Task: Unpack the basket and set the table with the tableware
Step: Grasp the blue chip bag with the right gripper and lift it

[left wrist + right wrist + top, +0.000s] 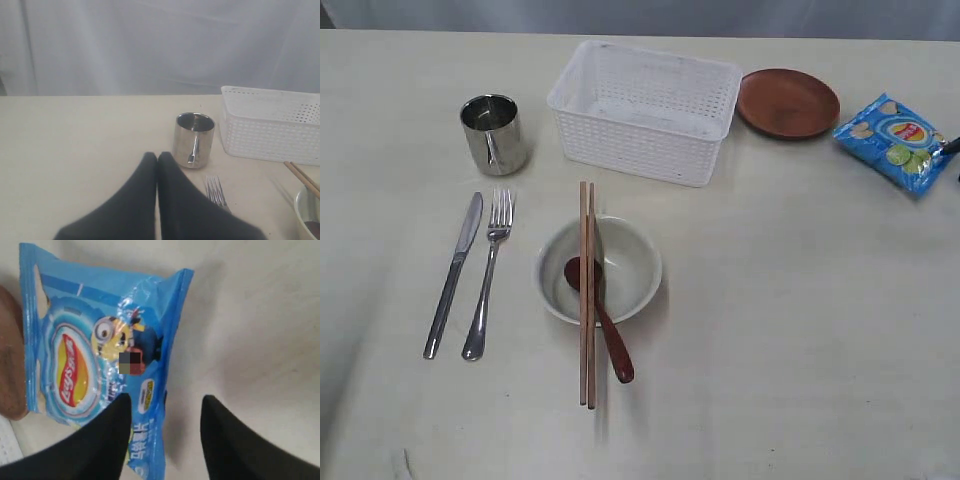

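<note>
The white basket (645, 110) stands empty at the back of the table (800, 300). In front of it a cream bowl (625, 270) holds a reddish-brown spoon (610, 340), and chopsticks (586, 300) lie across the bowl. The knife (453, 275) and fork (490, 275) lie to the left, with the steel cup (493, 133) behind them. The brown plate (788, 102) sits right of the basket. My left gripper (157, 156) is shut and empty, well away from the cup (194, 140). My right gripper (166, 402) is open over one edge of the blue chips bag (100, 355).
The chips bag (893, 140) lies flat at the far right of the table, next to the plate (10, 355). In the left wrist view the basket (272, 125), fork (216, 190) and chopsticks (302, 177) lie beyond my gripper.
</note>
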